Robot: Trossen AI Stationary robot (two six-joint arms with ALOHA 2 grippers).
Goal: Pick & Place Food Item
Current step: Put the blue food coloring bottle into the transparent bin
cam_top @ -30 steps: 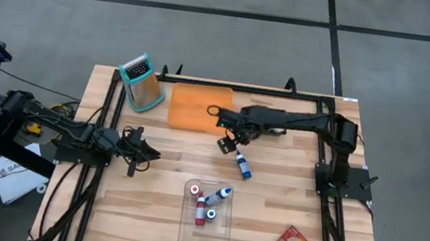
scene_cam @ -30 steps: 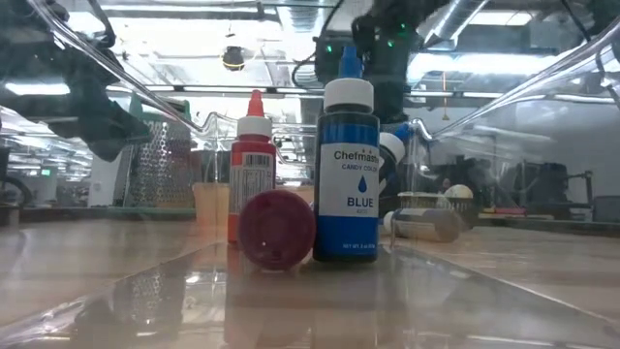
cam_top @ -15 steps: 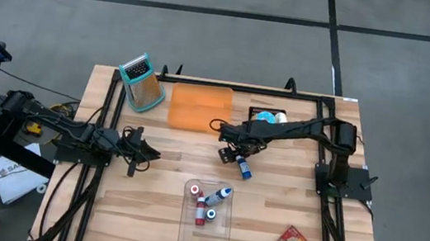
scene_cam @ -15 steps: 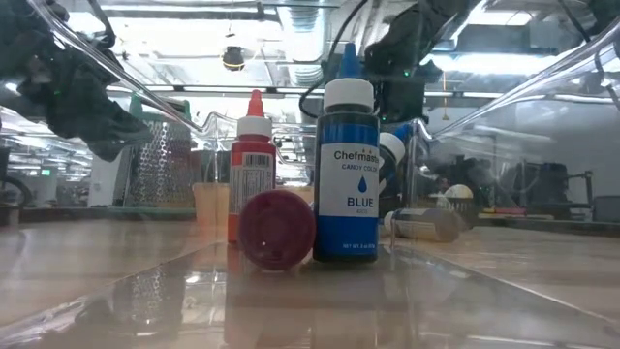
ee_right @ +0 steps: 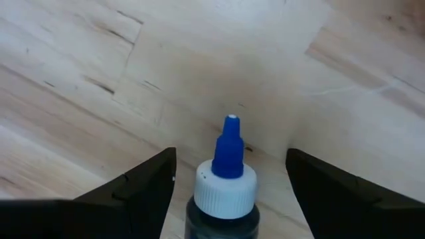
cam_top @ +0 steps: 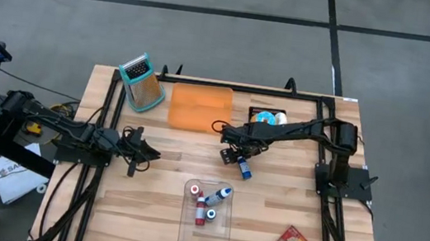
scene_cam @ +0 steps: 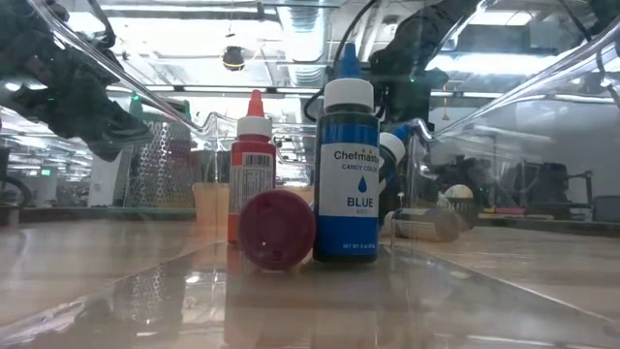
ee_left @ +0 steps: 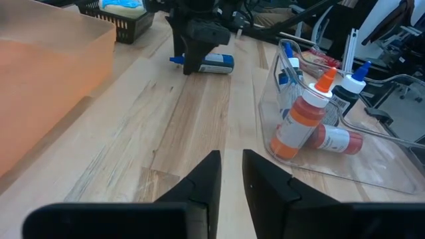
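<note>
Right end effector [cam_top: 237, 155] now sits low over the lying blue bottle [cam_top: 243, 169] near mid-tabletop, having swung down and toward the clear bin [cam_top: 220, 239] over the last second; a second ago it was higher and nearer the orange board [cam_top: 198, 107]. Most of that travel came early, and the latest step is only a small settle.

Right wrist view: the blue bottle [ee_right: 224, 180] lies between the two fingers [ee_right: 139, 187], nozzle pointing away, white collar level with the fingertips. Fingers stand wide apart, clear of the bottle on both sides. Nothing is gripped yet.

Bottle rests flat on the wooden tabletop [cam_top: 145, 211], apart from the clear bin, which already carries a red bottle [cam_top: 201, 210] and other bottles. Bottle position unchanged across the interval.

Left end effector [cam_top: 141, 152] waits at the left side of the tabletop, fingers nearly closed with a thin gap, holding nothing; no movement seen.

Judgement: approach phase looks finished, and the straddle is aligned for a grasp. Next step is likely closing on the bottle body, then carrying it to the bin. Risk: the round bottle may roll or pivot as the fingers close.
</note>
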